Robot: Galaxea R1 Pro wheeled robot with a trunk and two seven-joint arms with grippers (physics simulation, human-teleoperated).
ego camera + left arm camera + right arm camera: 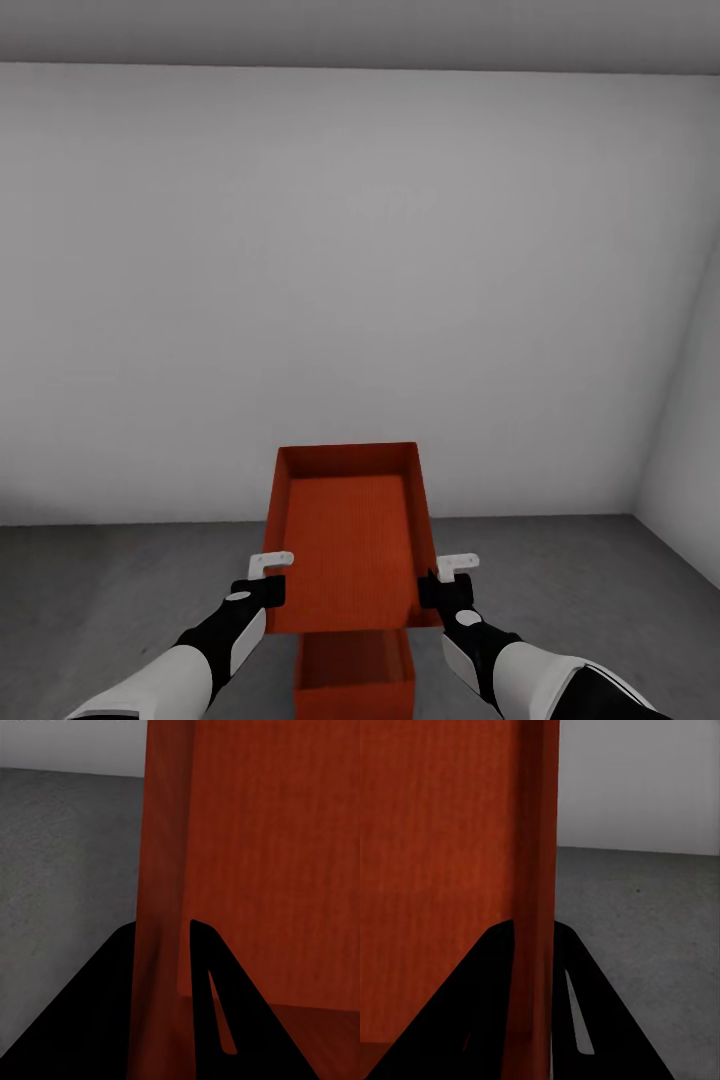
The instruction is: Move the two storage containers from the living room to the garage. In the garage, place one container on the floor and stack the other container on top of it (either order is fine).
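Open grey floor (120,590) on both sides — lower container (355,675) directly beneath.

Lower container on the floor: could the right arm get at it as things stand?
Probably not: the right gripper is shut on the held container's wall, and that container hangs over the lower container.

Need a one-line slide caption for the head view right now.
Both grippers, left and right, hold the upper container by its side walls above the lower container on the garage floor.

A bare garage: plain white walls (350,280), rough grey concrete floor (120,580).
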